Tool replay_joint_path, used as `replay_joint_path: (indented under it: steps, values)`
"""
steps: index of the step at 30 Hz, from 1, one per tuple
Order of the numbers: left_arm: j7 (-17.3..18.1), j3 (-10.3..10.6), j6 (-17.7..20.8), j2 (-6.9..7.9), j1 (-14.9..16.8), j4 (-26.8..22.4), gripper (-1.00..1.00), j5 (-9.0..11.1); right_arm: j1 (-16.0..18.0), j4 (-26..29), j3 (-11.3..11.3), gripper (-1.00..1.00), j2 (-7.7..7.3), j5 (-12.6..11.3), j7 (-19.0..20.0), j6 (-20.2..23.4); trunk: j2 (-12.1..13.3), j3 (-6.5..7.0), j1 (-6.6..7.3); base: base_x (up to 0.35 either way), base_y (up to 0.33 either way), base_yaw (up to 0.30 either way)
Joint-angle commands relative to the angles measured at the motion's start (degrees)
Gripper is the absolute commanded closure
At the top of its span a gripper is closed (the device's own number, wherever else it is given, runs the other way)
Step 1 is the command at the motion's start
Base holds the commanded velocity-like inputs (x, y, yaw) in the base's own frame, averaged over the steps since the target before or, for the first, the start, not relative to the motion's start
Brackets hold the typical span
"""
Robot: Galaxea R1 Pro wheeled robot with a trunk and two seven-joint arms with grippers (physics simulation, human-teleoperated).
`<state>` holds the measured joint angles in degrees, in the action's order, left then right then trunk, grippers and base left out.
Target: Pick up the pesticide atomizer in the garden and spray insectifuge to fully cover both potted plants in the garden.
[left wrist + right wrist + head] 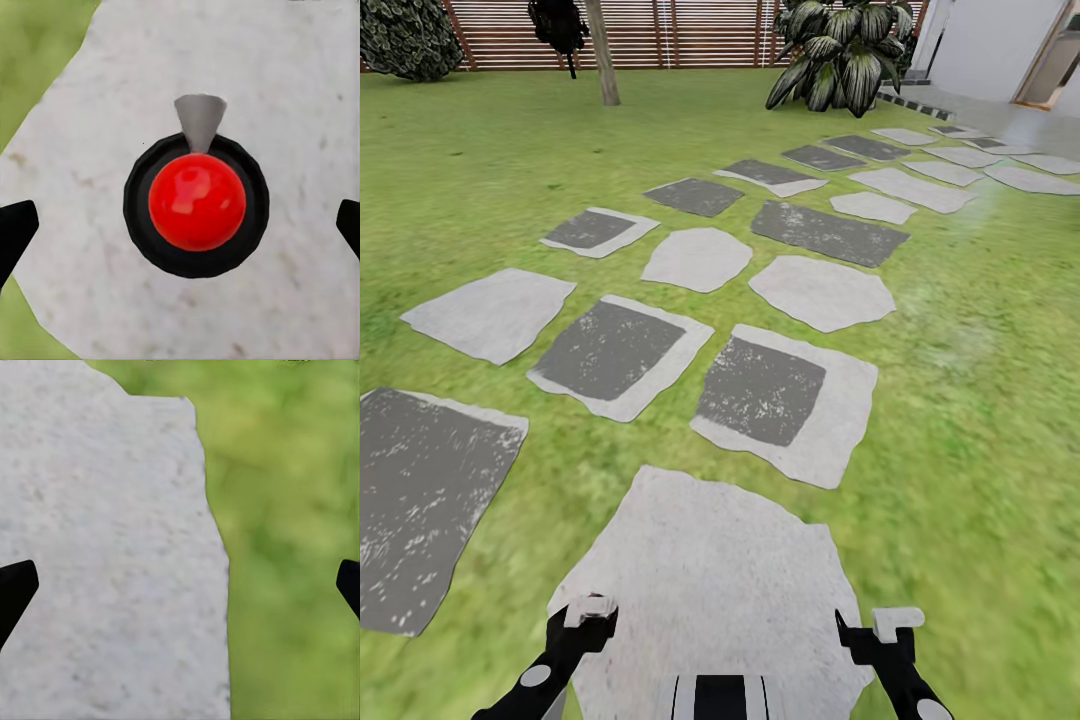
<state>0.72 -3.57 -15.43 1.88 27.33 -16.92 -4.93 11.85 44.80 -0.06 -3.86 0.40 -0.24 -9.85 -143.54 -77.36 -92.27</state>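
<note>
Seen from directly above in the left wrist view: the pesticide atomizer (196, 204), a glossy red top inside a black ring, with a small grey wedge poking out on one side. Body beneath the cap hidden by the straight-down angle. Standing upright on a pale stepping stone (285, 90), grass showing at two corners of that picture. Left jaws (180, 225) spread wide, dark fingertips (16, 229) cut off at both edges, well clear of the bottle on either side, holding nothing.

Right jaws (180, 585) likewise wide apart and empty, only black tips (15, 589) visible at the picture's edges. Below them the edge of the same pale stone (105, 570) and blurred green grass (292, 547), soft and hard to make out in detail.

In the head view, both arms cut off by the near edge: left gripper (585, 625) and right gripper (880, 630) hanging over the big pale stone (710, 570) closest to the robot. Atomizer itself not discernible there, presumably masked beneath the left wrist. Farther off, a run of stepping stones (760, 390), some pale, some with dark grey centres, leading far right toward a grey patio (1020, 125). At the far side, a slatted brown fence (690, 30), a thin tree trunk (602, 55), a broad-leaved striped plant (845, 50) cropped at the top, and a dark bush (405, 35) at far left, also cropped. Dark hanging shape by the trunk too small to identify.
</note>
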Motion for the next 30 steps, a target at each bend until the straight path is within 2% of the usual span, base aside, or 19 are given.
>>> replay_joint_path:
  steps: [1, 8, 9, 28, 30]
  values:
    - [0.1, -0.4, -0.2, 0.0, 0.0, 0.0, -1.0, -0.5, 0.0, 0.0, 0.0, -1.0, 0.0, 0.0, 0.0, -0.2, 0.0, -0.03, 0.01, 0.02, 0.0, 0.0]
    - [0.1, -0.4, -0.3, -0.03, 0.0, 0.1, -1.0, -0.5, 0.0, -0.1, 0.0, -1.0, 0.0, 0.0, 0.0, -0.2, 0.0, -0.03, 0.01, 0.004, 0.0, 0.0]
    - [0.1, -0.4, -0.3, -0.03, 0.0, 0.1, 1.0, -0.5, 0.0, -0.1, 0.0, -1.0, 0.0, 0.0, 0.0, -0.2, 0.0, -0.03, 0.01, 0.0, 0.0, 0.0]
    - [0.1, -0.4, -0.2, -0.03, 0.0, -0.2, 1.0, -0.4, 0.0, -0.1, 0.1, -1.0, 0.0, 0.0, 0.0, -0.2, 0.0, -0.03, 0.01, 0.0, 0.0, 0.0]
    - [0.1, -0.4, -0.2, -0.03, 0.0, -0.2, 1.0, -0.4, 0.0, -0.1, 0.1, -1.0, 0.0, 0.0, 0.0, -0.2, 0.0, 0.41, 0.06, 0.0, 0.0, 0.0]
